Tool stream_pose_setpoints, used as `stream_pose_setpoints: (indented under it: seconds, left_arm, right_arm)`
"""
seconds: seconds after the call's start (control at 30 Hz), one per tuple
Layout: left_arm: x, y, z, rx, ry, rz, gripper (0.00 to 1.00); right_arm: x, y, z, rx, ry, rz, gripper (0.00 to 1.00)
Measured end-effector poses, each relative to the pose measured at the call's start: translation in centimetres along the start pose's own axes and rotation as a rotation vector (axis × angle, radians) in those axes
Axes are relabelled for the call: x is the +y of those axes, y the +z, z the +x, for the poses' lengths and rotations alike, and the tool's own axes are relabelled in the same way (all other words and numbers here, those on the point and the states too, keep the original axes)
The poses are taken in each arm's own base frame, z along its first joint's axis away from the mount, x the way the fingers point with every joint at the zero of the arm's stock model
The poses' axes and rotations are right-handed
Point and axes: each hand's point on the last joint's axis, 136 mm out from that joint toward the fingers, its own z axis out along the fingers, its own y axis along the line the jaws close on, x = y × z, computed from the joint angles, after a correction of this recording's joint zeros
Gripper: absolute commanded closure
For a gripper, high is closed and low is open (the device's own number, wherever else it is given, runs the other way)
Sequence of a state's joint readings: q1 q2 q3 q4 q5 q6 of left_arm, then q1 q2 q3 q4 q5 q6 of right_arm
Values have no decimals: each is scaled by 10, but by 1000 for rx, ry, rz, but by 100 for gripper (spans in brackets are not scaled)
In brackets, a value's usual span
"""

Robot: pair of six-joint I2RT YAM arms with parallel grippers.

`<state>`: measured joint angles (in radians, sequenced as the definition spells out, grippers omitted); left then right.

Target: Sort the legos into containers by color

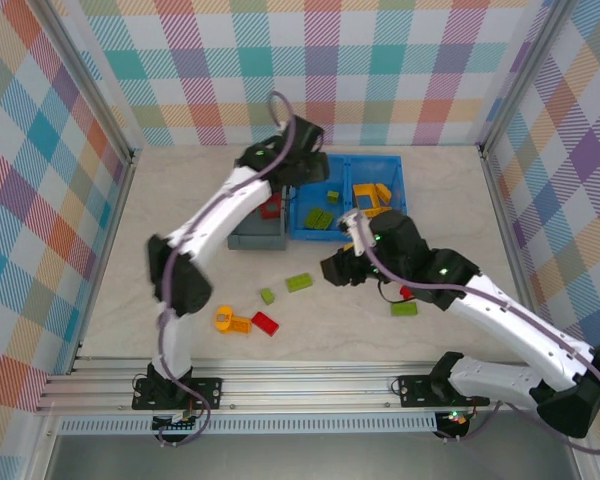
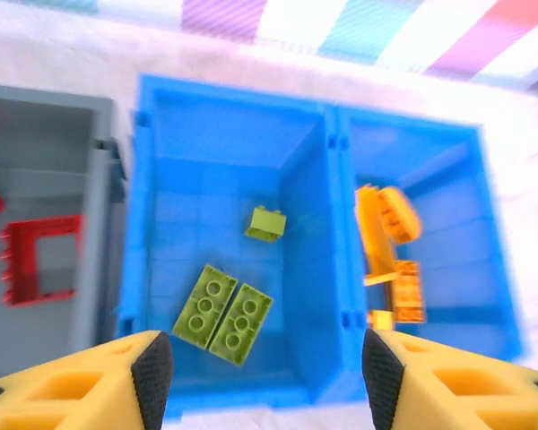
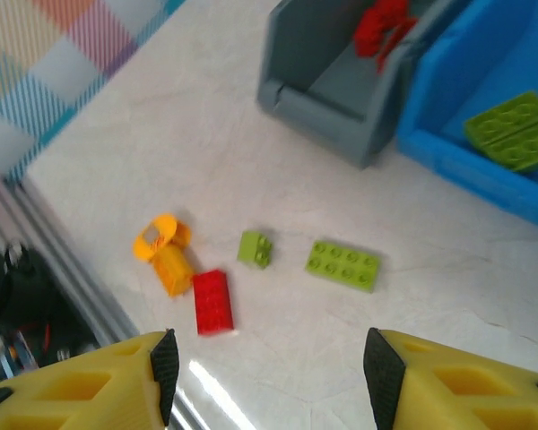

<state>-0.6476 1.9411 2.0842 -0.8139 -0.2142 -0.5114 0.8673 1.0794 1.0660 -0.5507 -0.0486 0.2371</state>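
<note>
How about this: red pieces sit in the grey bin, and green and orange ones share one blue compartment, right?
No: red pieces sit in the grey bin, but the left wrist view shows green pieces and orange pieces in separate compartments of the blue bin.

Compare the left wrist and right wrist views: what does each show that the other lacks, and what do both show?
Left wrist, not right: orange plastic bricks in the blue plastic bin's right compartment. Right wrist, not left: a red brick, orange piece, small green brick and green plate loose on the table. Both: the grey plastic bin holding red pieces and two flat green plates.
</note>
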Motion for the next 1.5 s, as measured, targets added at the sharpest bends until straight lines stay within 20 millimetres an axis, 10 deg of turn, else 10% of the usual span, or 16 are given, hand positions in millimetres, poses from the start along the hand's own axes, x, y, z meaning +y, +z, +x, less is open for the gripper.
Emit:
stream_pose_setpoints:
  seconds: [0.2, 0.57, 1.07, 1.5]
  left_arm:
    - [76, -156, 24, -166, -177, 38, 38]
    - [233, -283, 148, -321, -527, 24, 36]
    - [274, -292, 210, -192, -633, -66, 36]
    - [272, -291, 223, -129, -646, -65, 35]
  right_arm:
    - [66, 52, 58, 224, -250, -152, 30]
    - [128, 156, 118, 473, -645, -171, 27]
    - [104, 254, 140, 583, -777, 0, 32]
    - [96, 269, 133, 578, -778, 49, 65]
